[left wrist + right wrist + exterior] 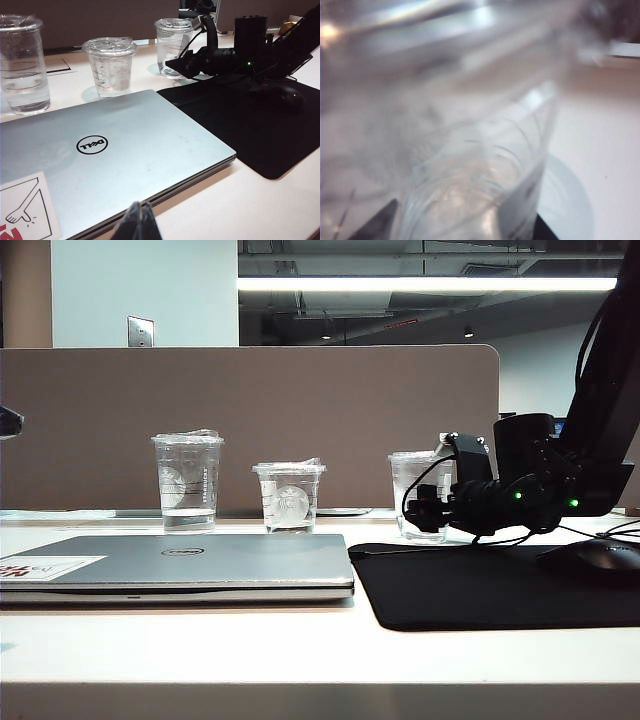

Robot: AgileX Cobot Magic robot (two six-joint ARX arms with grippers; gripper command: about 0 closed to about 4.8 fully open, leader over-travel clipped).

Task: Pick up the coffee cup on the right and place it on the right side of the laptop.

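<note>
Blurred coffee cup [485, 165] between dark jaws

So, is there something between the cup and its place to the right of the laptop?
Nothing visible. The cup stands behind the black mat, which lies right of the laptop and looks bare there. The right end effector is at the cup; the left one hangs near the laptop's front edge.

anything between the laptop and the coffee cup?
Only bare white table and a corner of the black mat between laptop and coffee cup, per the left wrist view.
</note>
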